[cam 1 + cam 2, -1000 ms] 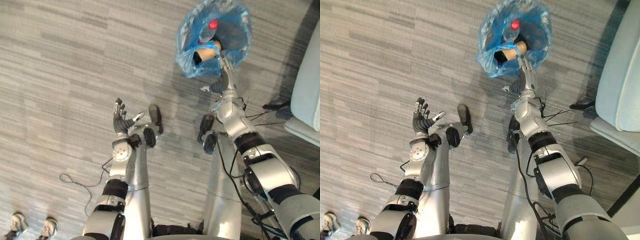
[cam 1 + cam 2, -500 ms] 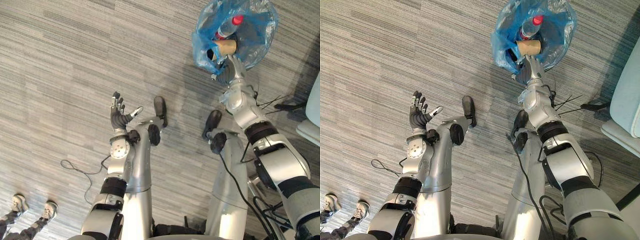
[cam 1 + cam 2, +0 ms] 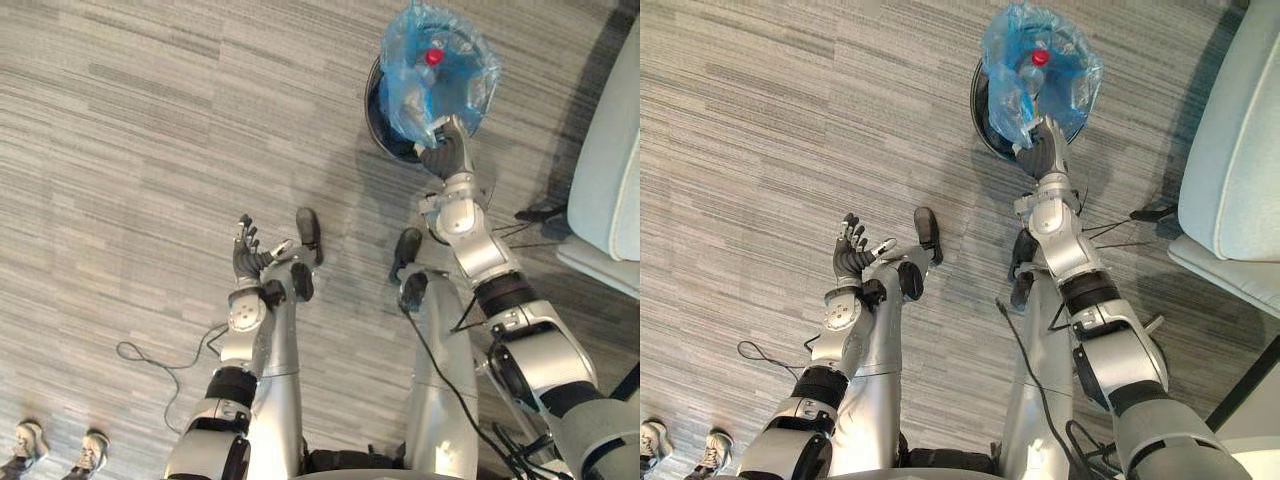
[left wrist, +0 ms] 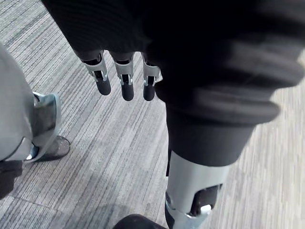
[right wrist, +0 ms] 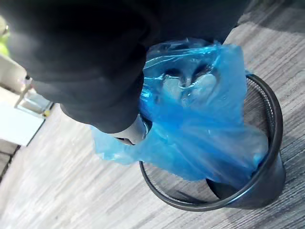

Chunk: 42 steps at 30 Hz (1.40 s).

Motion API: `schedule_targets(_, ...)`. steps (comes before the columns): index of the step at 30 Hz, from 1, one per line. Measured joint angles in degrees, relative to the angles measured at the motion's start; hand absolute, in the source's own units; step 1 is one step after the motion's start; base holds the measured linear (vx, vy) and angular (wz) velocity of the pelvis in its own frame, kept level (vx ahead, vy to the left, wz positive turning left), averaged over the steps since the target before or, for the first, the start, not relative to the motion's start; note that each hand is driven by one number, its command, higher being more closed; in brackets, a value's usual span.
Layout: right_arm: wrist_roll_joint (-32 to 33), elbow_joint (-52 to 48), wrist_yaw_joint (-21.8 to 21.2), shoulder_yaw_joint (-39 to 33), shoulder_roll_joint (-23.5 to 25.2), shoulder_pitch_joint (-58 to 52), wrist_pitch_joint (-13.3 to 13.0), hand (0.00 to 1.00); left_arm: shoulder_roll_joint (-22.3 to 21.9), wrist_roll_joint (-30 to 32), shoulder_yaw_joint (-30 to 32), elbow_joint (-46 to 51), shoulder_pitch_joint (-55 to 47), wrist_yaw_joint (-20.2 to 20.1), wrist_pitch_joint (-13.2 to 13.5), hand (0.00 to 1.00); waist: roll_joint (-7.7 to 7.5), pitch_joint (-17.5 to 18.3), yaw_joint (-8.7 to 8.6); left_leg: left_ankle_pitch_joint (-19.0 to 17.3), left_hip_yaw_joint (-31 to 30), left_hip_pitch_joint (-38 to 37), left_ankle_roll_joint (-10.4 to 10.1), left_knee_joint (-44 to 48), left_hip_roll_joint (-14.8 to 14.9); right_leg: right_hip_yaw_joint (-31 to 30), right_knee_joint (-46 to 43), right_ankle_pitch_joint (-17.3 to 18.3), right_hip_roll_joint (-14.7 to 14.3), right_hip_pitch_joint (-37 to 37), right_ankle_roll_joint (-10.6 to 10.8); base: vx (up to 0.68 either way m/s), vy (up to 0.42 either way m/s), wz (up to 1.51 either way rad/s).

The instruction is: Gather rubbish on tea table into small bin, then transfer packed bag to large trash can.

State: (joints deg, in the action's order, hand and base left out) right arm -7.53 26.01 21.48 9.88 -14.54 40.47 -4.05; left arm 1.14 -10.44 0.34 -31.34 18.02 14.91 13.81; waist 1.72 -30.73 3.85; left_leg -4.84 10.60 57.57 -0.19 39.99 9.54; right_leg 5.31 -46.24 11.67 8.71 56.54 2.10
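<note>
Right wrist view: a blue bag (image 5: pixel 205 124) sags into a black mesh bin (image 5: pixel 269 107) that stands on the floor. The bag's lower part is inside the rim and its upper part bunches above it. The right hand (image 3: pixel 445 155) is clenched on the bag's near edge. Its dark cover hides most of the fingers, so the grasp seems to be a pinch of the plastic rather than a full wrap.

From the head views, the bag's long axis runs away from the robot. A clear bottle (image 3: pixel 413 88) lies along that axis inside the bag, its red cap (image 3: pixel 432 57) at the far end.

The left hand (image 3: pixel 247 258) hangs over the floor well apart from the bin, its fingers (image 4: pixel 126 81) straight and released, holding nothing.

A pale armchair (image 3: pixel 605 170) stands beside the bin. A person's shoes (image 3: pixel 20 440) show on the floor.
</note>
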Motion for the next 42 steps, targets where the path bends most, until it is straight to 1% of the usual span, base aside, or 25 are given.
schedule_targets(2, 4.4, -4.4, -1.1, -0.5, 2.8, -5.4, -0.5, 1.00, -0.3, 0.3, -0.2, -0.6, -1.9, -0.5, -0.6, 0.00, -0.16, 0.2, -0.09, 0.3, 0.3, -6.3, -0.5, -3.4, -0.2, 0.5, 3.7, -0.6, -0.3, -6.5, 0.1, 0.06, -0.070, -0.05)
schedule_targets(5, 10.2, -10.4, -3.4, 0.0, 7.8, -15.3, -2.7, 1.00, -0.1, 1.3, -0.8, -2.4, -6.2, -1.3, -1.3, 0.00, -1.94, 4.6, -0.21, 1.7, 0.9, -14.2, -0.9, -9.6, -0.5, 1.2, 10.6, -2.1, -0.9, -14.6, 0.2, 0.12, -0.056, -0.03)
schedule_targets(9, 15.7, -17.7, -6.9, 0.7, 12.0, -24.7, -5.0, 1.00, -0.2, 2.4, -0.9, -3.2, -10.8, -2.5, -2.2, 0.00, -3.15, 7.9, -0.49, 2.3, 1.9, -24.6, -1.3, -15.3, -0.6, 1.4, 18.8, -3.9, -2.0, -25.6, 0.7, 0.19, -0.007, -0.12)
schedule_targets(11, 16.9, -19.7, -9.0, 2.0, 13.3, -29.5, -7.0, 1.00, 0.2, 3.9, -1.3, -6.1, -13.5, -2.7, -2.2, 0.00, -3.65, 12.9, -1.56, 2.5, 2.3, -28.7, -1.6, -18.8, -1.0, 1.0, 24.6, -5.7, -2.7, -30.4, 1.2, 0.18, 0.026, -0.16)
schedule_targets(14, 17.4, -20.9, -11.5, 2.3, 13.5, -32.2, -8.1, 1.00, 2.1, 5.3, -2.7, -9.2, -15.5, -3.8, -2.3, 0.00, -3.94, 15.7, -3.17, 2.8, 2.3, -33.1, -1.9, -22.1, -1.6, 0.7, 31.7, -8.4, -3.2, -36.1, 1.9, 0.13, 0.038, -0.12)
schedule_targets(18, 17.8, -23.8, -13.7, 2.0, 12.9, -32.3, -8.9, 1.00, 4.1, 7.0, -3.2, -9.3, -15.8, -5.0, -2.2, 0.00, -4.40, 16.0, -3.06, 2.7, 3.5, -35.1, -1.9, -22.6, -1.6, -3.7, 38.7, -14.1, -4.3, -38.9, 2.6, 0.03, 0.071, -0.54)
schedule_targets(21, 17.8, -24.6, -14.3, 4.6, 12.6, -29.8, -9.1, 1.00, 5.6, 7.9, -3.2, -8.6, -16.1, -5.0, -2.2, 0.00, -4.42, 16.0, -3.10, 2.2, 5.2, -35.2, -0.8, -21.4, -1.4, -5.8, 38.0, -19.3, -4.6, -36.0, 3.5, -0.13, 0.089, -0.94)
schedule_targets(22, 17.8, -24.9, -14.4, 5.0, 12.2, -29.6, -9.1, 1.00, 5.3, 8.0, -3.1, -7.8, -16.6, -5.0, -2.0, 0.00, -4.06, 16.2, -2.97, 2.0, 5.5, -35.8, 0.3, -22.6, -0.2, -5.5, 37.7, -20.1, -5.5, -35.7, 4.2, -0.21, 0.025, -0.74)
schedule_targets(23, 17.8, -25.7, -14.5, 5.7, 11.8, -29.7, -9.2, 1.00, 5.3, 8.3, -3.0, -7.2, -16.6, -5.2, -1.9, 0.00, -3.96, 15.9, -3.22, 2.0, 5.8, -36.0, 0.5, -22.5, 0.0, -5.0, 28.9, -14.7, -5.1, -33.9, 2.5, -0.22, 0.006, -0.16)
schedule_targets(24, 17.7, -26.5, -14.8, 5.6, 11.4, -30.4, -9.2, 1.00, 5.6, 9.0, -3.4, -6.3, -16.9, -6.2, -2.0, 0.00, -4.00, 15.9, -3.39, 1.9, 4.6, -36.5, 1.0, -21.8, -0.4, -4.3, 12.5, -6.8, -4.9, -32.2, 1.8, -0.24, -0.012, 0.39)
schedule_targets(26, 17.7, -28.5, -15.5, 5.8, 10.5, -31.6, -9.7, 1.00, 5.8, 9.0, -4.8, -3.5, -18.3, -7.2, -2.1, 0.00, -4.16, 16.0, -3.11, 2.3, 2.0, -37.6, 1.4, -21.2, -1.8, -5.0, -0.3, -1.5, -5.0, -35.5, 5.5, -0.21, -0.049, 0.74)
schedule_targets(27, 17.6, -29.7, -15.8, 6.3, 9.9, -31.5, -10.2, 1.00, 6.2, 9.0, -5.2, -0.8, -19.6, -7.4, -2.0, 0.00, -4.79, 16.4, -2.80, 3.2, 1.1, -37.3, 1.4, -21.2, -3.0, -5.2, -0.9, 0.9, -5.0, -39.1, 6.0, -0.18, -0.091, 0.71)
schedule_targets(28, 17.0, -29.9, -16.2, 6.5, 9.6, -30.5, -10.8, 1.00, 6.3, 9.0, -5.3, 0.5, -20.2, -7.4, -1.9, 0.00, -4.94, 16.5, -2.56, 4.4, 0.4, -36.6, 1.3, -21.4, -3.8, -5.1, 3.3, 3.9, -5.0, -41.5, 5.0, -0.16, -0.082, 0.56)
schedule_targets(29, 16.5, -29.9, -16.4, 6.5, 9.3, -29.7, -10.9, 1.00, 6.2, 9.0, -5.3, 1.1, -20.5, -7.4, -1.9, 0.00, -4.59, 16.7, -2.43, 5.3, -0.1, -36.0, 1.3, -22.1, -4.0, -4.7, 6.7, 5.3, -5.3, -42.5, 4.6, -0.20, -0.066, 0.28)
schedule_targets(30, 16.4, -29.9, -16.6, 6.4, 8.3, -28.4, -11.2, 1.00, 6.0, 9.0, -5.6, 2.5, -21.1, -7.7, -1.9, 0.00, -3.51, 17.8, -1.47, 8.4, -1.0, -34.3, 0.7, -24.8, -4.4, -3.5, 14.1, 6.5, -6.2, -43.6, 2.7, -0.24, -0.050, 0.04)
schedule_targets(31, 16.4, -30.0, -16.4, 6.3, 7.1, -27.3, -11.3, 1.00, 5.8, 9.0, -6.3, 3.9, -21.5, -7.8, -1.8, 0.00, -3.02, 18.2, -0.56, 10.7, -1.2, -33.1, 0.4, -27.1, -4.0, -3.4, 18.6, 7.2, -7.0, -43.9, 1.3, -0.31, -0.076, 0.05)
schedule_targets(33, 16.4, -29.6, -16.0, 5.7, 3.6, -25.2, -11.2, 1.00, 5.1, 8.9, -8.9, 6.8, -21.8, -8.7, -1.7, 0.00, -0.13, 17.9, -0.11, 16.5, -4.0, -31.5, -1.0, -31.8, -2.5, -1.4, 20.4, 6.2, -9.4, -42.4, -1.1, -0.33, -0.122, 0.35)
schedule_targets(34, 16.2, -29.5, -15.4, 5.6, 1.7, -25.2, -10.8, 1.00, 5.0, 8.9, -10.4, 10.4, -22.5, -8.7, -1.7, 0.00, 0.43, 17.8, -0.20, 19.0, -5.9, -32.4, -3.2, -35.4, -2.3, 0.5, 19.4, 5.6, -10.1, -41.9, -2.2, -0.31, -0.151, 0.57)
schedule_targets(35, 15.9, -29.5, -15.2, 5.6, 1.0, -25.2, -10.7, 1.00, 5.1, 8.9, -11.1, 12.5, -23.1, -8.7, -1.6, 0.00, 0.71, 17.9, -0.33, 18.6, -6.3, -32.9, -5.1, -37.2, -2.3, 1.5, 19.2, 5.2, -10.0, -41.9, -2.8, -0.28, -0.126, 0.81)
schedule_targets(36, 15.9, -29.6, -15.0, 5.1, 0.4, -25.0, -10.7, 1.00, 5.7, 8.9, -12.4, 15.1, -22.3, -8.8, -1.3, 0.00, -0.18, 17.9, -0.84, 13.2, -6.2, -32.5, -8.0, -37.0, -2.7, 3.7, 19.9, 4.4, -8.4, -41.8, -4.0, -0.29, -0.114, 0.79)
schedule_targets(37, 15.8, -29.5, -15.0, 4.9, 0.3, -24.3, -10.6, 1.00, 6.0, 8.9, -13.0, 16.1, -21.6, -8.8, -1.2, 0.00, -0.97, 17.7, -1.26, 11.4, -5.4, -31.0, -6.5, -33.0, -3.2, 4.4, 20.0, 4.1, -7.2, -41.3, -4.2, -0.33, -0.080, 0.83)
schedule_targets(38, 15.8, -29.6, -15.0, 4.7, 0.5, -22.3, -10.5, 1.00, 6.7, 9.0, -13.7, 18.3, -20.7, -8.7, -0.3, 0.00, -1.28, 17.8, -1.57, 8.9, -5.0, -30.0, -2.3, -21.4, -4.0, 4.6, 20.2, 2.7, -4.8, -41.1, -4.2, -0.27, -0.049, 0.45)
schedule_targets(40, 15.8, -29.7, -15.2, 4.9, 0.4, -20.9, -10.7, 1.00, 7.3, 9.4, -13.6, 20.3, -20.1, -8.5, 0.7, 0.00, -0.26, 18.4, -2.33, 5.0, -5.5, -32.9, -1.2, -13.8, -2.7, 4.5, 21.2, 1.3, -3.8, -41.4, -3.7, -0.25, 0.019, 0.24)
schedule_targets(41, 15.8, -29.7, -15.2, 5.9, -0.4, -19.9, -10.7, 1.00, 7.4, 10.2, -13.7, 20.6, -19.3, -8.2, 1.6, 0.00, 0.94, 19.1, -3.09, 1.8, -5.9, -36.6, -2.3, -14.4, -1.3, 4.8, 23.2, -0.1, -4.3, -41.7, -3.3, -0.18, 0.074, 0.13)
schedule_targets(42, 15.8, -29.7, -15.4, 6.2, -0.9, -19.4, -10.8, 1.00, 7.4, 10.7, -13.8, 20.5, -18.4, -8.2, 1.7, 0.00, 1.90, 19.7, -3.23, 0.6, -5.9, -38.9, -3.5, -17.3, -0.6, 4.7, 24.6, -0.8, -4.6, -41.7, -3.3, -0.15, 0.118, 0.09)
